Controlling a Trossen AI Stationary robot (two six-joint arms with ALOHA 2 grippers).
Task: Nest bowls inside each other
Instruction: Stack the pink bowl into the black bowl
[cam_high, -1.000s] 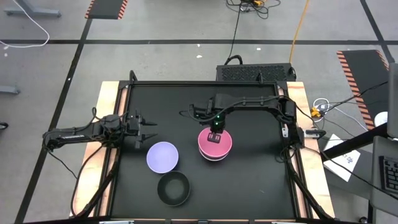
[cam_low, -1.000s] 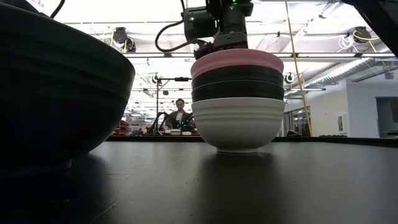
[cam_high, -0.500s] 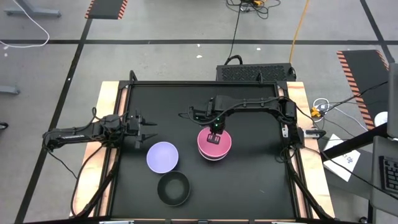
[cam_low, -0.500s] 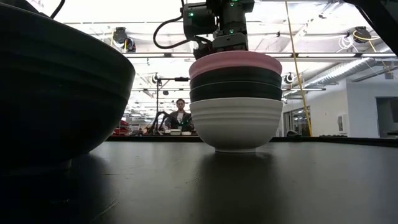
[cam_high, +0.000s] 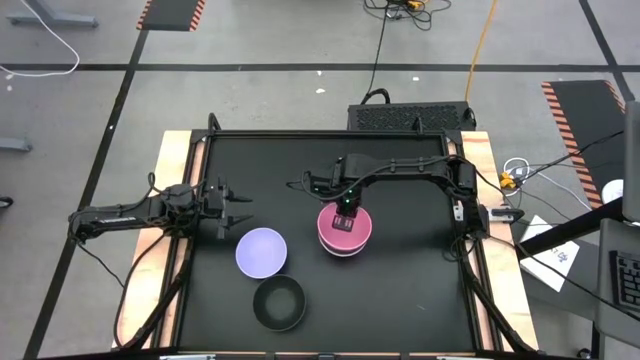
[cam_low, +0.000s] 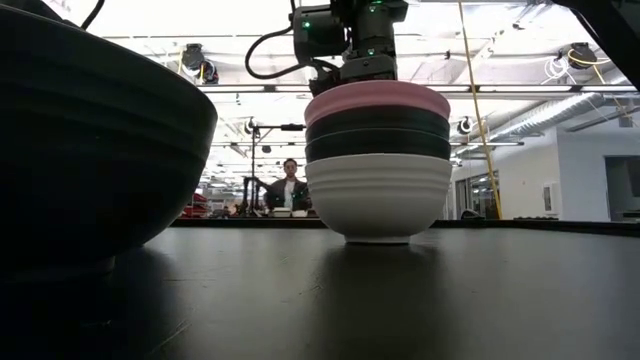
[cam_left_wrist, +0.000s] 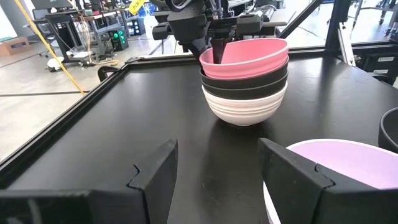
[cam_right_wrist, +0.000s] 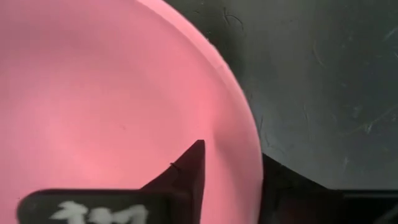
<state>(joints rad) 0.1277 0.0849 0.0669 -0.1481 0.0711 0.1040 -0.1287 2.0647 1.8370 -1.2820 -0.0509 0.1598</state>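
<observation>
Pink bowl (cam_left_wrist: 249, 55) tops the stack mid-surface; right hand (cam_left_wrist: 214, 53) straddles its rim, grip unclear. Left hand (cam_high: 238, 208) waits open, empty. Bowls look light, stiff, slick; pinch the rim.

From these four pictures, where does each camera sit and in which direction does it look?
High view: above the table, looking down; both arms show, left gripper open near the lavender bowl.
Low view: table height, looking level; right gripper above the stack.
Left wrist view: looks past its fingers at the stack.
Right wrist view: looks down into the pink bowl.
All four share the pink bowl.
</observation>
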